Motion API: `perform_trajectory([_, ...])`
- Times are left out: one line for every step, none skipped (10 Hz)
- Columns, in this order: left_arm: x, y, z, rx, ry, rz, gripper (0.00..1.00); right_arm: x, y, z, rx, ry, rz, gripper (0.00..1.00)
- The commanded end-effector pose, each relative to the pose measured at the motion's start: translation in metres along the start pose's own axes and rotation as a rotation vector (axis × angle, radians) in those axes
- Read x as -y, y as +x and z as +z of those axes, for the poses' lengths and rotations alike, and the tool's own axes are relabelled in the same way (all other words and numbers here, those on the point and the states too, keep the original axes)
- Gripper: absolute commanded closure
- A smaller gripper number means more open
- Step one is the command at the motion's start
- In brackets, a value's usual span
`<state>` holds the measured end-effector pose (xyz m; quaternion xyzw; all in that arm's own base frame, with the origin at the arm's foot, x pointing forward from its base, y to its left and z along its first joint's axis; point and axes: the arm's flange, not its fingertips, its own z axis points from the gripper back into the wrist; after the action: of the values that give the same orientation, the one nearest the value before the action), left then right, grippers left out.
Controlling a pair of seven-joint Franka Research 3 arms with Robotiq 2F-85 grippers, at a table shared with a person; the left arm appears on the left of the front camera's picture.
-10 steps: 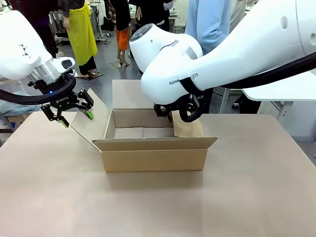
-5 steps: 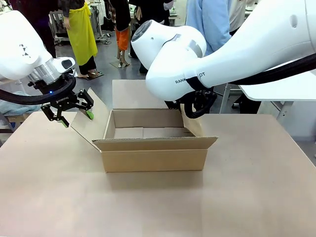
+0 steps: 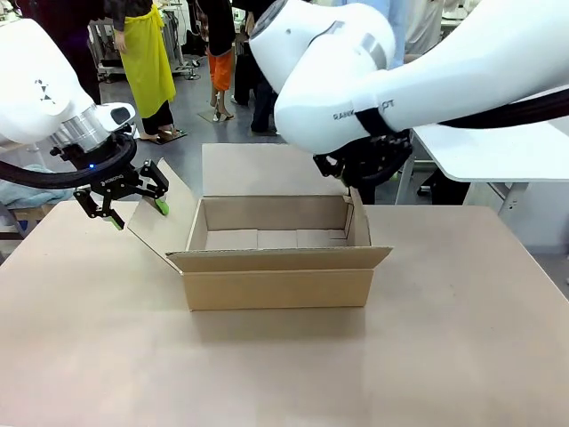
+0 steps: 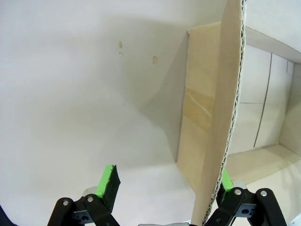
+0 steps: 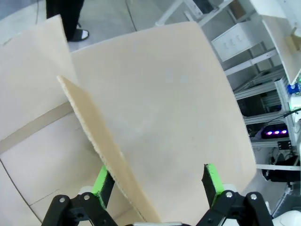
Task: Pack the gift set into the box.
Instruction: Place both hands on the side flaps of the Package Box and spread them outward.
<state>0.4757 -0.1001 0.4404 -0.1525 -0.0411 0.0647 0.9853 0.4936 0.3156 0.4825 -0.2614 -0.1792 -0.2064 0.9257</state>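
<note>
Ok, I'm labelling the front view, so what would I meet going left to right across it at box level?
In order: left gripper → left flap → box body → right flap → white table at the far right.

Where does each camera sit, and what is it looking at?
Front view: fixed on the robot's side, faces across the table at the box; left arm, right arm and left gripper show.
Left wrist view: on the left wrist, looks along its open fingers at the box's left flap between them.
Right wrist view: on the right wrist, looks along the right gripper astride the right flap.
All show the box.
</note>
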Motion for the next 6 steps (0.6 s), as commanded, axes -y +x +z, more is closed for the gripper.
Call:
perform_trajectory([0.0,-0.001,0.003,0.002,0.012,0.008,0.0,0.023,0.016,-0.003,0.005,-0.018,0.059,0.0])
perform_trajectory([0.0,-0.001,0.003,0.002,0.012,0.008,0.0,0.032,0.023,-0.011,-0.028,0.01,0.104,0.0])
perform_trajectory([0.0,-0.001,0.003,0.002,0.012,0.008,0.0,0.043,0.031,-0.023,-0.083,0.057,0.136,0.0])
perform_trajectory([0.0,-0.001,0.003,0.002,0.012,0.008,0.0,0.055,0.039,-0.039,-0.145,0.122,0.18,0.0])
perform_trajectory([0.0,-0.001,0.003,0.002,0.012,0.008,0.0,0.064,0.043,-0.058,-0.215,0.224,0.225,0.0])
perform_trajectory([0.0,-0.001,0.003,0.002,0.012,0.008,0.0,0.07,0.041,-0.078,-0.271,0.302,0.254,0.0])
